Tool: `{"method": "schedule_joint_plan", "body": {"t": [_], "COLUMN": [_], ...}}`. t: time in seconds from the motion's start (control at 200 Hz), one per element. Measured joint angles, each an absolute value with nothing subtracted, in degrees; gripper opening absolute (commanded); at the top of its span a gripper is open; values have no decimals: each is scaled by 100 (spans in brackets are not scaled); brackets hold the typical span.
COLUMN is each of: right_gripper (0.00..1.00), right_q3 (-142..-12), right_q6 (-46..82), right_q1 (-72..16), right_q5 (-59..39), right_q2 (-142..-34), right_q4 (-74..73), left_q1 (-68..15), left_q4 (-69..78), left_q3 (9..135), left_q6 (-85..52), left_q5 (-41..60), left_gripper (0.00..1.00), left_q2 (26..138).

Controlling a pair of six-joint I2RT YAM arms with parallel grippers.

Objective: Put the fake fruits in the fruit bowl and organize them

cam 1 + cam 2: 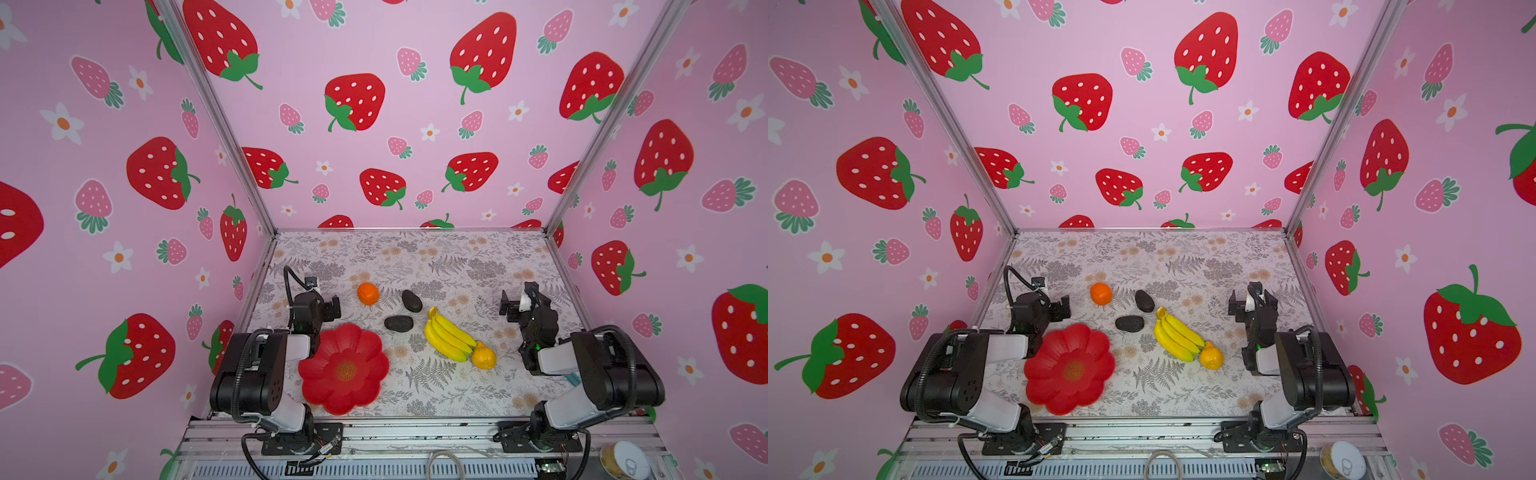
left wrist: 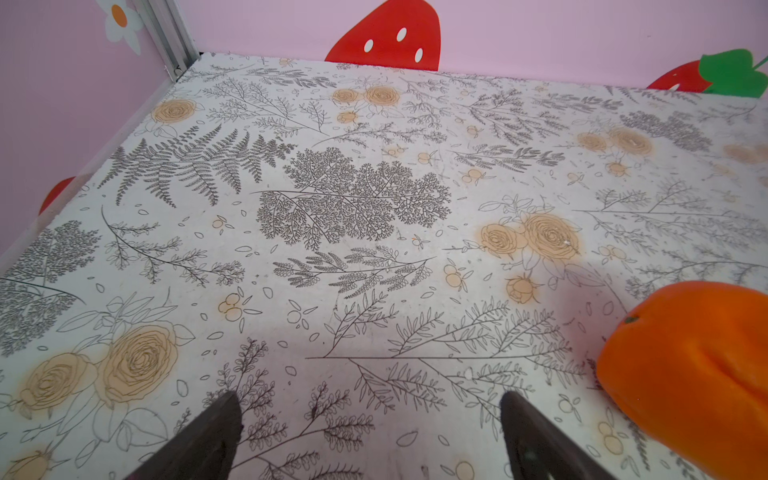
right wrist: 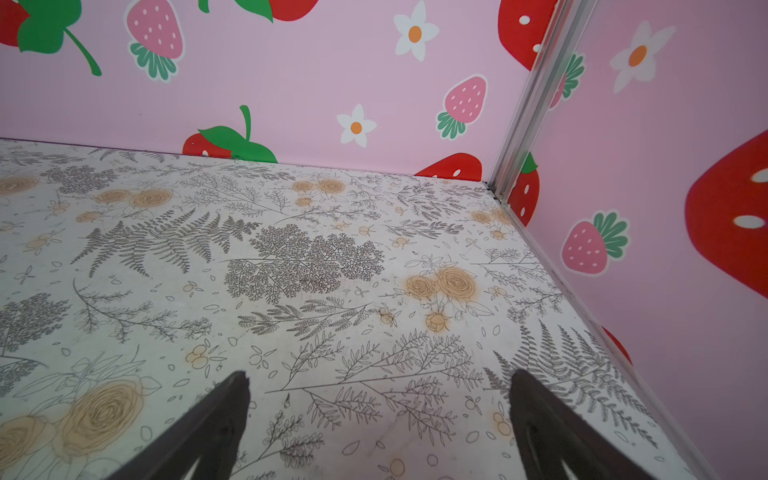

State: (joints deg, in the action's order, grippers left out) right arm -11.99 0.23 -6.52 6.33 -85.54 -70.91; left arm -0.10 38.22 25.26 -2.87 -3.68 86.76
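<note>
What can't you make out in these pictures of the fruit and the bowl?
fruit bowl: its left rim is partly hidden behind the left arm in both top views.
orange: cut off by the frame edge in the left wrist view.
gold centre mark: too small to read in both top views.
white-lidded can: label too small to read in both top views.

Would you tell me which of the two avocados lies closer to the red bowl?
The front avocado, lying crosswise near the bowl; the other avocado sits farther back, angled.
</note>
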Motion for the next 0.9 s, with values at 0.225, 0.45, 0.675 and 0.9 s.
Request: {"method": "schedule_joint_plan", "body": {"t": [0.225,0.45,0.675,0.9], "right_gripper": [99,99,99,99], "right_q3": [-1326,-1476,-1076,-705], "right_q6": [589,1435,1828,1988], "right_q1": [-687,-1142,-1785,-2040], "right_q5": [541,-659,-1708,-2373], "right_q2": [-5911,-4654,-3715,-3540], "right_q4": [-5583,-3599,-2401,-2261], "left_q1": [-473,-2652,-3776,-4466], "left_q4": [2119,1116,985,1415], "left_q3": [3332,3859,3758,3743], "left_q6": [-543,-591,-799,-904], "left_q5": [-792,-78,934,1194], "left_gripper": [94,91,90,87], "left_q2": [7074,6700,7229,8130]}}
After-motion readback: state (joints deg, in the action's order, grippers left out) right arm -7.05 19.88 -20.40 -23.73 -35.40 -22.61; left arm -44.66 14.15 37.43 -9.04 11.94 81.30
